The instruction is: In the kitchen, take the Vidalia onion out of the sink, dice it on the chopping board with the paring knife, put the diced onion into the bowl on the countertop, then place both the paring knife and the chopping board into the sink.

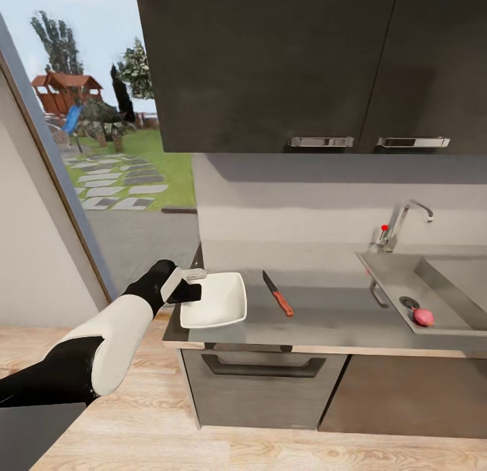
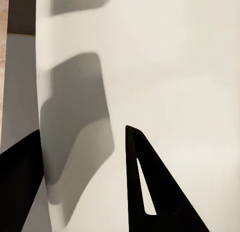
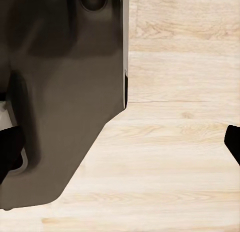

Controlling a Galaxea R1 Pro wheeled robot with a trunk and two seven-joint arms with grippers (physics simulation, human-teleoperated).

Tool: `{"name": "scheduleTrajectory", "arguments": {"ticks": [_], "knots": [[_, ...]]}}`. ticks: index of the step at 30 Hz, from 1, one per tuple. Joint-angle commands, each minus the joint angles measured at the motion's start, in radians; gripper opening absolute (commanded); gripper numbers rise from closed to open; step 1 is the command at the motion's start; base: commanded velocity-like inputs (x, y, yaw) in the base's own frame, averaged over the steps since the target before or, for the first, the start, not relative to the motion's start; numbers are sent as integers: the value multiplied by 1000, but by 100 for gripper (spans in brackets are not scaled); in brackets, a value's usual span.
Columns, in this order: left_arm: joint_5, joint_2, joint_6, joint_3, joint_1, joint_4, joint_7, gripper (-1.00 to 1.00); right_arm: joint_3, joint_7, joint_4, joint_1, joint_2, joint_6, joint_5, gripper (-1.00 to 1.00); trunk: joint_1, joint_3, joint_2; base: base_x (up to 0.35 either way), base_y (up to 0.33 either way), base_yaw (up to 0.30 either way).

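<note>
The white bowl (image 1: 220, 301) sits at the left end of the grey countertop (image 1: 325, 319). My left gripper (image 1: 192, 286) is at the bowl's left rim. In the left wrist view its fingers (image 2: 150, 187) stand apart astride the rim, one inside the bowl (image 2: 175, 67) and one outside; the left gripper (image 2: 82, 132) is closed on the rim. The paring knife (image 1: 278, 293), with its red-orange handle, lies on the counter to the right of the bowl. A pinkish onion (image 1: 423, 316) rests in the sink (image 1: 392, 275) beside the drain. The right gripper (image 3: 120, 142) is open over the wood floor. The chopping board is out of view.
Dark wall cabinets (image 1: 304, 65) hang above the counter, with a chrome tap (image 1: 404, 223) behind the sink. A glass door or window (image 1: 101, 153) to the garden stands left of the counter's end. A dark drawer front (image 1: 264, 383) lies below the counter. The robot's dark base (image 3: 60, 92) is beside the right gripper.
</note>
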Motion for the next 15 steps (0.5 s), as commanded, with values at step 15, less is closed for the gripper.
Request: {"name": "scheduleTrajectory", "arguments": {"ticks": [15], "knots": [[3,-1,4,8,0,-1,4,-100,0,0,1,-1,0,-4,-1,100,1,-2,-2,54,0,0]]}}
